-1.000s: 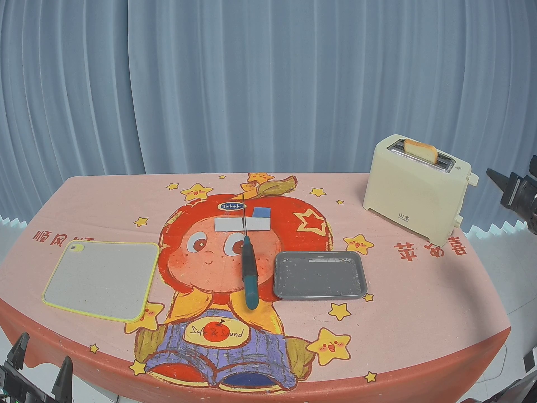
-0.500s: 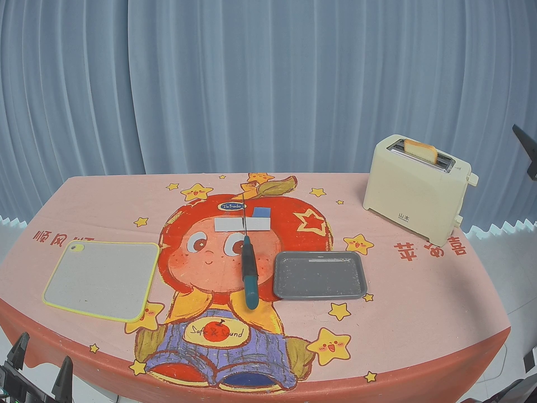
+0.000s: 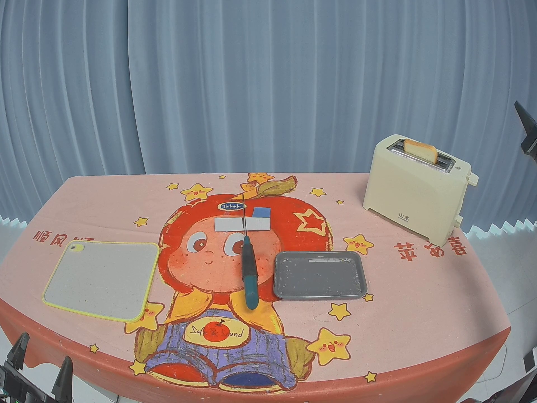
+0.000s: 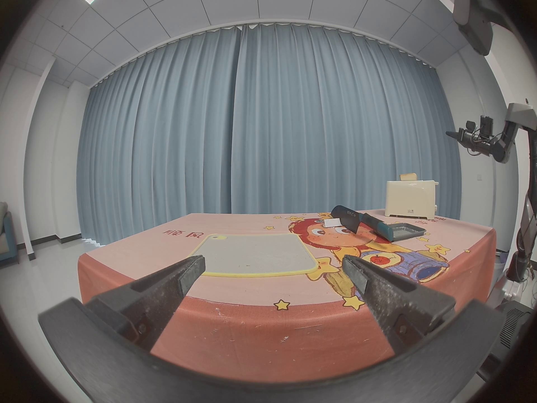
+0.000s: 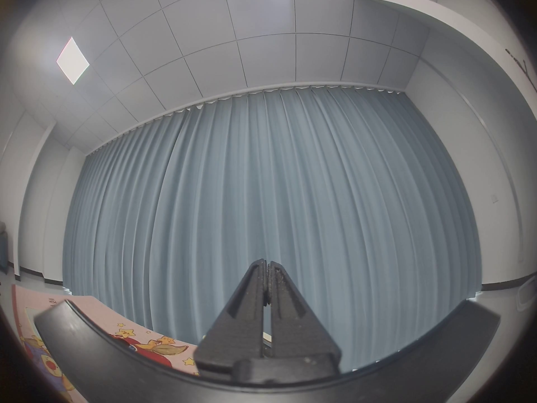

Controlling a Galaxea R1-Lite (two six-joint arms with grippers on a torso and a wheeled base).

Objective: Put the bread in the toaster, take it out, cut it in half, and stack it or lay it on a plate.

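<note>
Cartoon-print desk (image 3: 419, 309) in front of a big blue curtain (image 3: 268, 74), that's our setup. Just off the near edge the left claw (image 4: 273, 264) hangs with its jaws spread wide and nothing between them. Right ahead of it lies the cutting board (image 3: 100, 278). Farther out, toward the right claw's side, the knife (image 3: 249, 278) and the grey plate (image 3: 319, 275) lie just beside each other. Farthest back is the toaster (image 3: 414, 194), with the bread (image 3: 420, 150) poking up out of a slot. The right claw (image 5: 267, 270) sits higher than it and out to the side, well apart, fingers pressed together on nothing. We reckon we're at the take-it-out step. That claw needs to open up, drop over the slot, pinch the bread's exposed top and lift straight up.
</note>
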